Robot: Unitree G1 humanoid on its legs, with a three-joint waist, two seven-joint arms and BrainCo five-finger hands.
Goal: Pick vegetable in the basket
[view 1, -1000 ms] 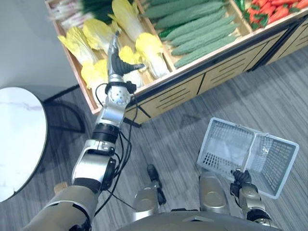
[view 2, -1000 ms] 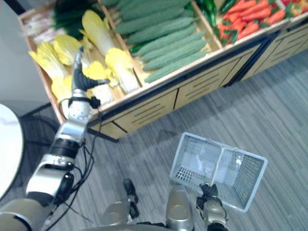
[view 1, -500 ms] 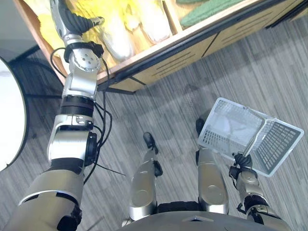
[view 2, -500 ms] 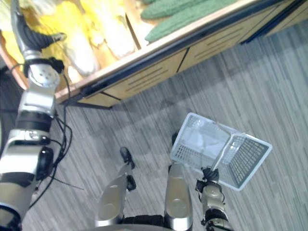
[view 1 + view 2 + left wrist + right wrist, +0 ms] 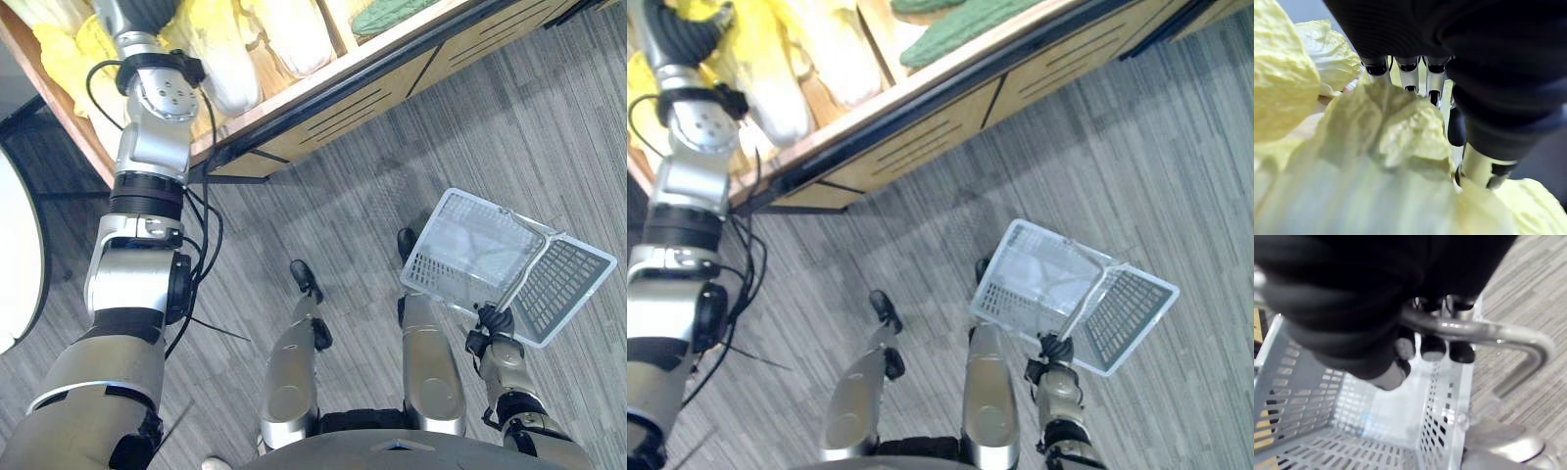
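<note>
Left robot hand low over cabbage

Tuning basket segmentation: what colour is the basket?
White basket, perforated walls, with a silver metal handle; the right wrist view shows it best.

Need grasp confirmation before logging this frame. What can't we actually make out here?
Left hand grip on the cabbage: left wrist view, leaves cover the contact.
Left hand, eye views: cut off by the top edge.
Green vegetables: eye views, top edge cuts them.
</note>
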